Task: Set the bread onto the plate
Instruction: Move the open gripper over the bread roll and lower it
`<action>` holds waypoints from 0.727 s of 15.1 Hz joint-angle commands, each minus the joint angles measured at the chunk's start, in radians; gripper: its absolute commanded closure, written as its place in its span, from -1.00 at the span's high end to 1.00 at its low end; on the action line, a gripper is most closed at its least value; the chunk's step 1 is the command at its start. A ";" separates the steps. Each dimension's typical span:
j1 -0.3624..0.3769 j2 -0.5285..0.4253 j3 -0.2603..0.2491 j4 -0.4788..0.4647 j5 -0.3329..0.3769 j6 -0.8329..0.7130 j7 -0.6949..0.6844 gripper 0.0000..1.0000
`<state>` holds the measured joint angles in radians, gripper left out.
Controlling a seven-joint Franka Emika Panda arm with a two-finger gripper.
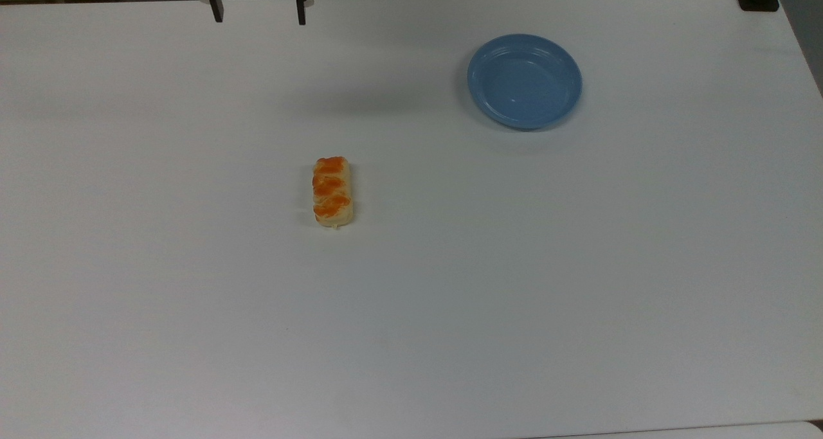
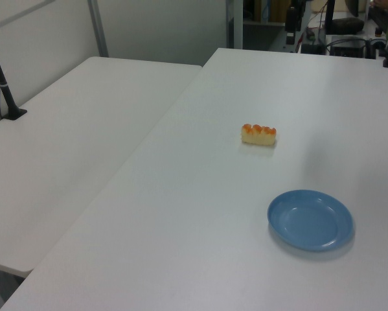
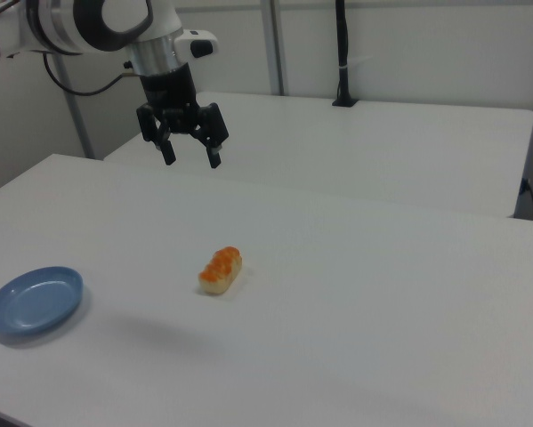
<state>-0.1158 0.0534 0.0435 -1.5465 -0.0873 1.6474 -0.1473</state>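
Two white benches stand edge to edge; the main bench [image 1: 578, 285] carries both task items, and the second bench [image 2: 70, 149] adjoins it on the left view's left and lies behind it in the right view. A black pole [image 3: 342, 53] on a small base rises from the second bench.

Robot arm [image 3: 88, 22]: white with black joints, entering from the right view's upper left and reaching over the main bench.

Plate [image 1: 524, 81]: round, blue, with a raised rim. It lies flat on the main bench, near the far edge in the top view and right of centre there. In the right view it sits at the lower left [image 3: 35, 301]; in the left view at the lower right [image 2: 310, 220]. Nothing lies in it.

Hand [image 3: 191, 152]: black, two fingers pointing down and spread wide apart, released, grasping nothing. It hangs well above the bench surface. In the top view it appears at the top edge [image 1: 258, 13], left of the plate.

Bread [image 1: 332, 191]: oblong pale-yellow bun with orange-glazed lumps on top. It lies flat on the bare bench surface, well apart from the plate and from the hand. In the top view its long axis runs top to bottom. It also appears in the left view [image 2: 258, 134] and in the right view [image 3: 221, 269].
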 commanded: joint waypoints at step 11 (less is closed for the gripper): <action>-0.030 0.104 0.001 -0.012 -0.019 0.017 -0.123 1.00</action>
<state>-0.1337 0.1173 0.0435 -1.5555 -0.1045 1.6489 -0.2267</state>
